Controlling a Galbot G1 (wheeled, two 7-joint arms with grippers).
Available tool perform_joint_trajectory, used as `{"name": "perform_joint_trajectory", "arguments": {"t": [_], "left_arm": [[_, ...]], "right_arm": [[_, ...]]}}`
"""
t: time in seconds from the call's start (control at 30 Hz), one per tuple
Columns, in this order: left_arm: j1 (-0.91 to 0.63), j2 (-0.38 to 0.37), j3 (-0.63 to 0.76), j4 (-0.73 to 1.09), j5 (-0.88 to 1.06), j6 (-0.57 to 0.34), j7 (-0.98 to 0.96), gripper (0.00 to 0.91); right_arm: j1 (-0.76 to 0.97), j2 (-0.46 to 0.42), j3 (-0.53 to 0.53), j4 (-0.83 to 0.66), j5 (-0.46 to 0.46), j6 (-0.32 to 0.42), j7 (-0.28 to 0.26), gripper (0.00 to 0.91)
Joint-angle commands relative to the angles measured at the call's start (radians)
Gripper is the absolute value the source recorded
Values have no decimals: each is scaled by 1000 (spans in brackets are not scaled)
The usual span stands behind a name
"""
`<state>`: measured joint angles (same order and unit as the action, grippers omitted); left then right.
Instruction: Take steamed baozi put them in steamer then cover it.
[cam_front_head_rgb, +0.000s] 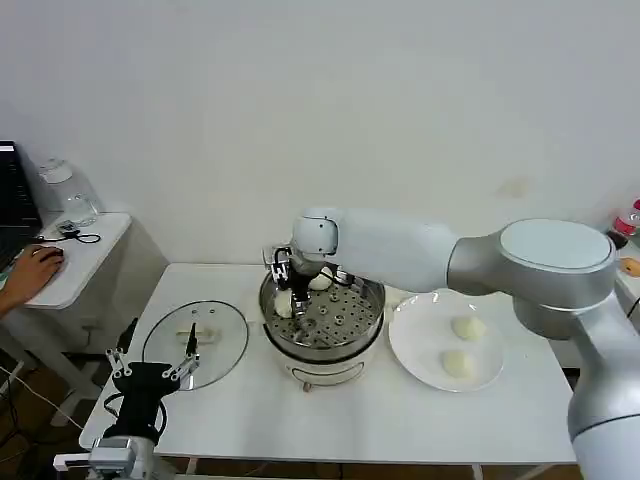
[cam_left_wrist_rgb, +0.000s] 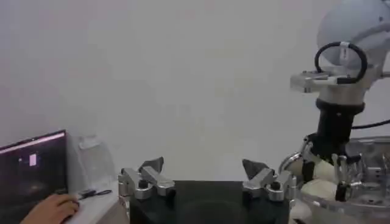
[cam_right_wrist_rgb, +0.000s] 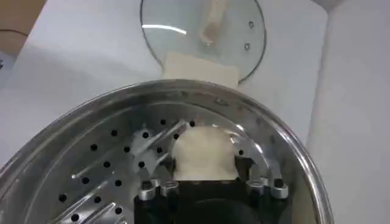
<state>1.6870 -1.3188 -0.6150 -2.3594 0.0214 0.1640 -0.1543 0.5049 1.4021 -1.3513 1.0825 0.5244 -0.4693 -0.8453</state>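
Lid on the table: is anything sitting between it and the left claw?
Nothing visible. The glass lid lies flat on the table left of the steamer, with the left claw open at its near edge. The right claw is in the steamer, open around a bun.

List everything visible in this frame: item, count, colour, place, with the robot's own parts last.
steamed baozi: four, cream-white; two in the steamer, one of them between the right claw's fingers, two on the plate.
steamer: one, steel on cream base; table centre.
cover: one, clear glass, cream handle; flat on the table, robot's left of the steamer.
plate: one, white; robot's right of the steamer.
right claw: inside the steamer, open around a bun.
left claw: open, near the table edge by the cover.
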Motion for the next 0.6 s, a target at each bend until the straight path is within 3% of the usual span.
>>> {"name": "perform_joint_trajectory", "arguments": {"t": [0.03,0.2,0.4,0.5,0.6], "left_arm": [[-2,13,10,-19,-4,7,1,907],[-3,39,16,-18,-13,9,6,907],[-2,44,41,-12,-8,9,6,907],[5,39,49,-9,4,7,7,907],[11,37,49,-7,15,5,8,907]], "right_arm": [[238,-242,-37,230,11,21,-27,907],[419,-507,-128,431,-29,102,-93,907],[444,-799,-188,549,-210,194,-159,907],[351,-941,-129,578,-315,256,-190,907],[199,-1015,-12,573,-424,325,-208,907]]}}
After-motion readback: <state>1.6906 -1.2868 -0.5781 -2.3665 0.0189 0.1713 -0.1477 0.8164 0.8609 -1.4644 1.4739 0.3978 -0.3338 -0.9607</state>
